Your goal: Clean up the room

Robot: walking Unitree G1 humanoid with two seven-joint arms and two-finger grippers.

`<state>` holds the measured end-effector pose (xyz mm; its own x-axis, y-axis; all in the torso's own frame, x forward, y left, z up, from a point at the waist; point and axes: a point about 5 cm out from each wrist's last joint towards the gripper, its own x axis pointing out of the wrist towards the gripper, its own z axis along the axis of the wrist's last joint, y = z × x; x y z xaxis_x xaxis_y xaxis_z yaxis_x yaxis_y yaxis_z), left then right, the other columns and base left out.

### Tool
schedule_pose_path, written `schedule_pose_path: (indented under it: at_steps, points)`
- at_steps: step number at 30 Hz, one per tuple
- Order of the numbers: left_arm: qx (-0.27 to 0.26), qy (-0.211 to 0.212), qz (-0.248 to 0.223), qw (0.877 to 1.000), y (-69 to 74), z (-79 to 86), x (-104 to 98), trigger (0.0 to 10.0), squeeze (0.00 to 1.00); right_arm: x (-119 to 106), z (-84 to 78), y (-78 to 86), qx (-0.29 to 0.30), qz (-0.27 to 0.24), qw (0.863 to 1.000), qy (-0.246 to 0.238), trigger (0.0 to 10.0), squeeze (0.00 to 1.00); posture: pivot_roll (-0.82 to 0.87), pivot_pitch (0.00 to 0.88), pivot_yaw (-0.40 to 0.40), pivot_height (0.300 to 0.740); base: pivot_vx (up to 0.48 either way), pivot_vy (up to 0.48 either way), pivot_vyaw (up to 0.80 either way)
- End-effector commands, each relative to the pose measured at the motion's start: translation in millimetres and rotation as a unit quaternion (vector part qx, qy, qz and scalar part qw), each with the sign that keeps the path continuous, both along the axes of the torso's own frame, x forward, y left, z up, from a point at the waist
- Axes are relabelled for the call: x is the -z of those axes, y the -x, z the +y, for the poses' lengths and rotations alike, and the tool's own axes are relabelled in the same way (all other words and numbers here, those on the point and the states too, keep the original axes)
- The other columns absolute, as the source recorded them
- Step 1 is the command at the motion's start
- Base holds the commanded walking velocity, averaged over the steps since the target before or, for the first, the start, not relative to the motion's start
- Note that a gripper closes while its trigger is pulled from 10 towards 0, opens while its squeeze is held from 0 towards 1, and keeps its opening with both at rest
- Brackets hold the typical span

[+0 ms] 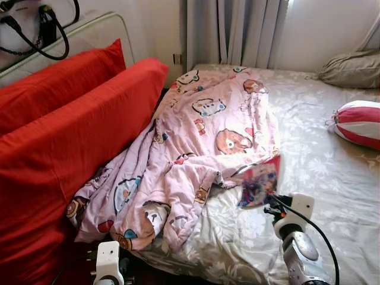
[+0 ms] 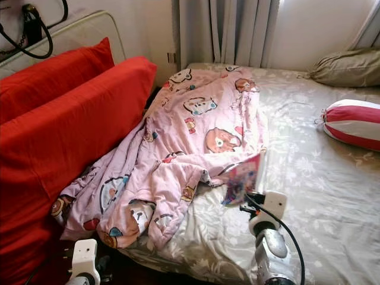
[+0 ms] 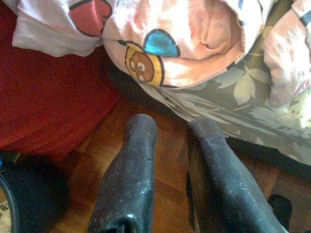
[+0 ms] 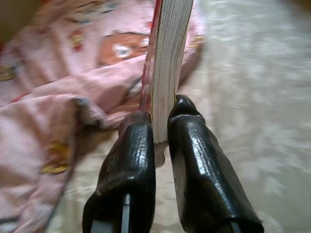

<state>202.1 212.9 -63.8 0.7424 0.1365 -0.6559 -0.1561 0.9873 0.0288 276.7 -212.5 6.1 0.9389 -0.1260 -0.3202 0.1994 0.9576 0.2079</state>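
Note:
A thin book [image 1: 259, 181] with a colourful cover stands on edge above the bed, and my right gripper [image 4: 162, 127] is shut on its lower page edge [image 4: 167, 58]. A pink cartoon-print blanket [image 1: 196, 148] lies crumpled across the left half of the bed [image 1: 320, 160]. My left gripper [image 3: 170, 131] hangs low at the bed's near left corner, over wooden floor [image 3: 160, 160], with its fingers a little apart and nothing between them. The blanket's corner [image 3: 160, 53] droops just beyond it.
Two big red cushions [image 1: 71, 136] lean along the bed's left side. A red-and-white striped bolster [image 1: 359, 122] and a grey pillow [image 1: 353, 70] lie at the far right. Curtains [image 1: 237, 32] hang behind the bed. A black cable [image 1: 44, 35] sits on the headboard at top left.

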Motion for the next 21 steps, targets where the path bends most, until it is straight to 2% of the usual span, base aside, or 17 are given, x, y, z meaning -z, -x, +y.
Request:
schedule_pose_path:
  at_steps: [1, 4, 7, 21]
  points:
    - [-0.005, -0.007, 0.016, 1.0, 6.7, 3.0, 4, 10.0, 0.0, -7, -5.8, -5.2, 0.022, -0.015, 1.0, 0.004, 10.0, 0.0, 0.02, 0.0, 0.031, 0.74, 0.0, 0.0, 0.0]
    - [-0.004, -0.012, 0.022, 1.0, 10.2, 4.2, 6, 10.0, 0.0, -5, -7.0, -4.2, 0.028, -0.007, 1.0, 0.004, 10.0, 0.0, 0.02, 0.0, 0.032, 0.74, 0.0, 0.0, -0.62]
    - [-0.013, -0.018, 0.026, 0.999, 14.6, 7.4, 7, 10.0, 0.0, -5, -6.3, -2.0, 0.026, -0.016, 1.0, 0.005, 10.0, 0.0, 0.03, 0.0, 0.032, 0.74, 0.0, -0.311, -0.66]
    - [-0.011, -0.016, 0.028, 0.999, 16.9, 4.4, 9, 10.0, 0.0, -7, -8.0, -4.2, 0.029, -0.02, 0.999, 0.013, 10.0, 0.0, 0.02, 0.0, 0.028, 0.74, 0.0, -0.319, 0.0]
